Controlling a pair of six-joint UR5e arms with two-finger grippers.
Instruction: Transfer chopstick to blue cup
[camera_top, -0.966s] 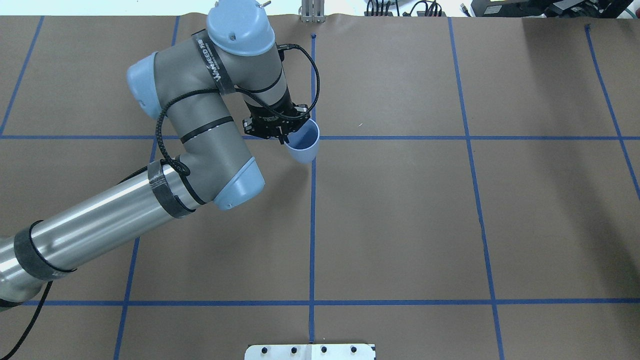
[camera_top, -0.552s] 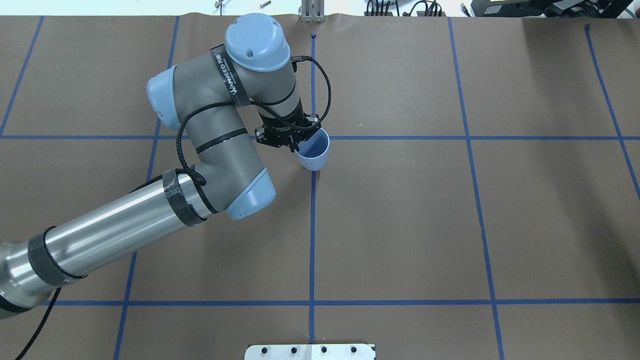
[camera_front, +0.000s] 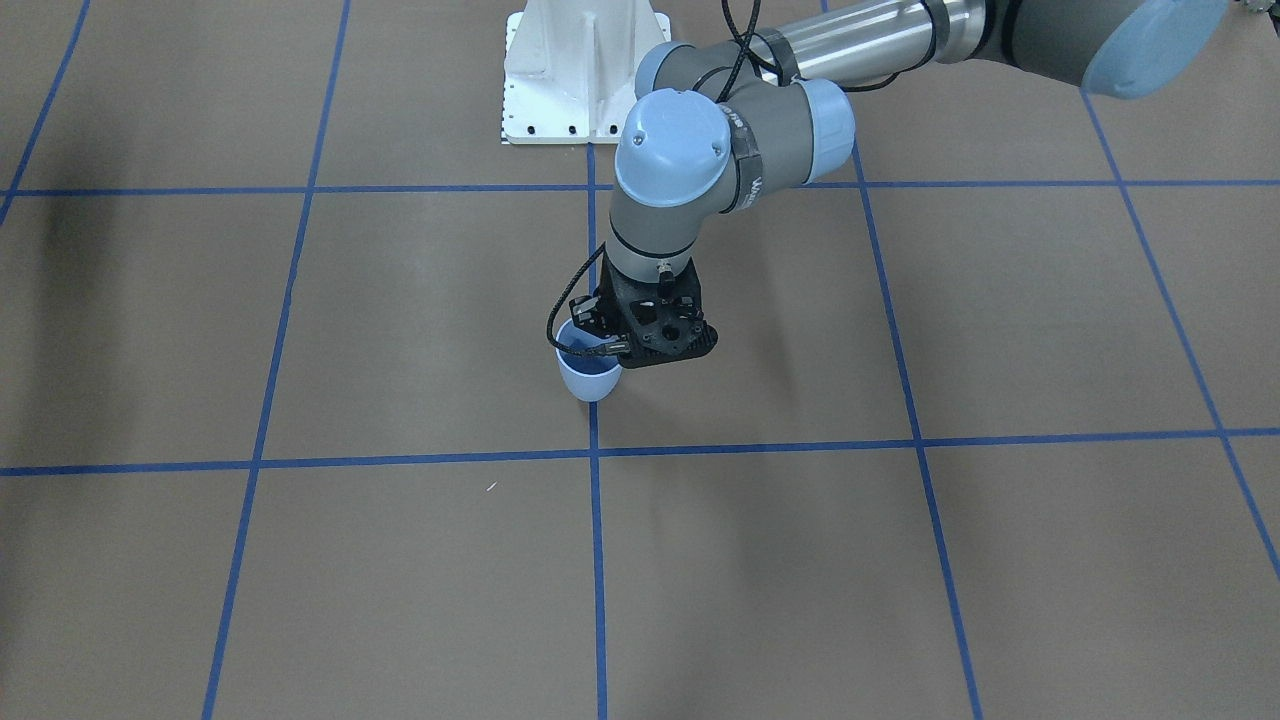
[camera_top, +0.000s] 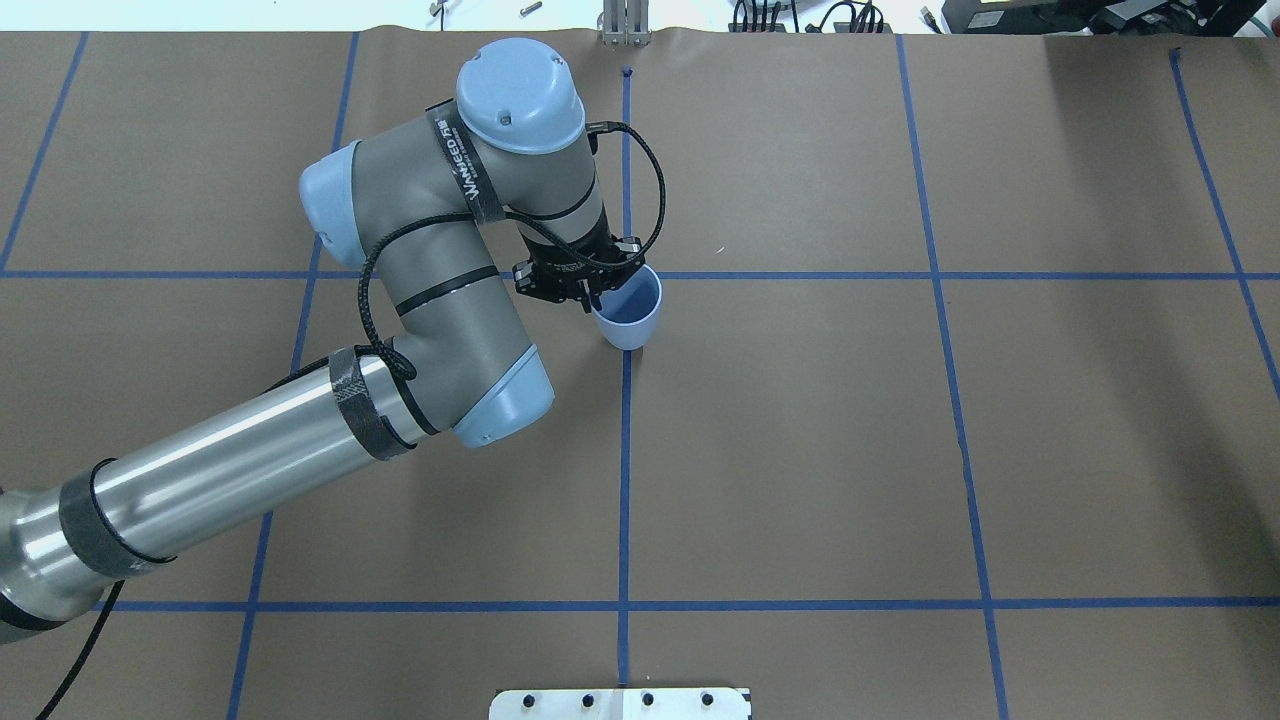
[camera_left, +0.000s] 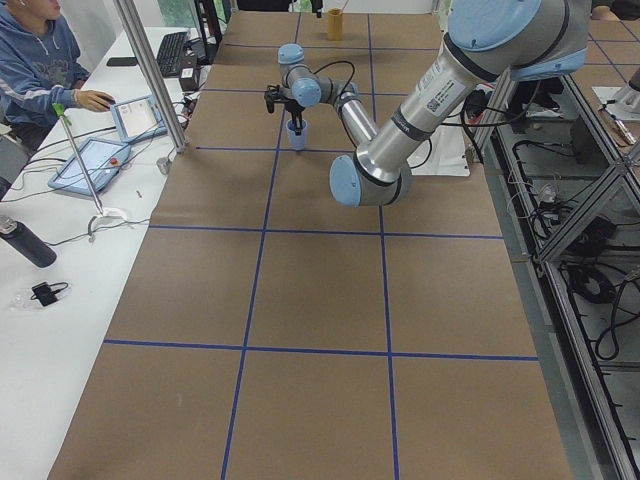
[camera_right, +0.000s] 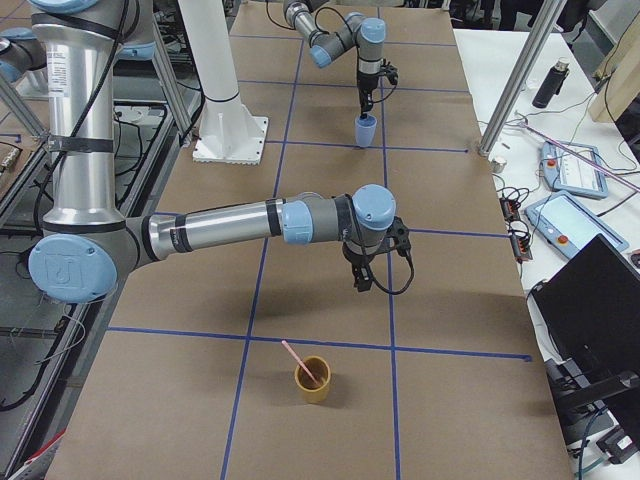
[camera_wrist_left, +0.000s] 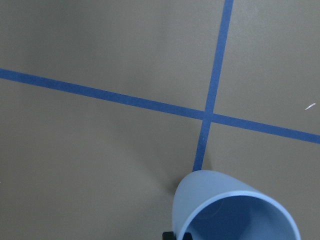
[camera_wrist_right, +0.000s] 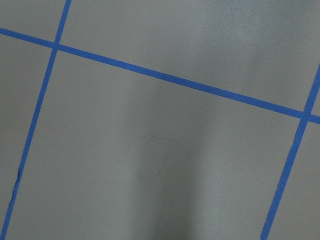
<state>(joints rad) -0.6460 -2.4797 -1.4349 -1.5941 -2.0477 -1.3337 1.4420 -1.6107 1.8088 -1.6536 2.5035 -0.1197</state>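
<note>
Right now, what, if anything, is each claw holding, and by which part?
The left claw grips the blue cup by its rim. The right claw hangs over the table with nothing seen in it.

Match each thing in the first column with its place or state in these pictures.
Things:
1. blue cup
2. chopstick
3. right end effector

Places or states:
A. leaning inside the yellow cup
B. poised above bare brown paper, away from both cups
C. pinched at the rim by the left end effector

Pairs: 1-C, 2-A, 3-B
</note>
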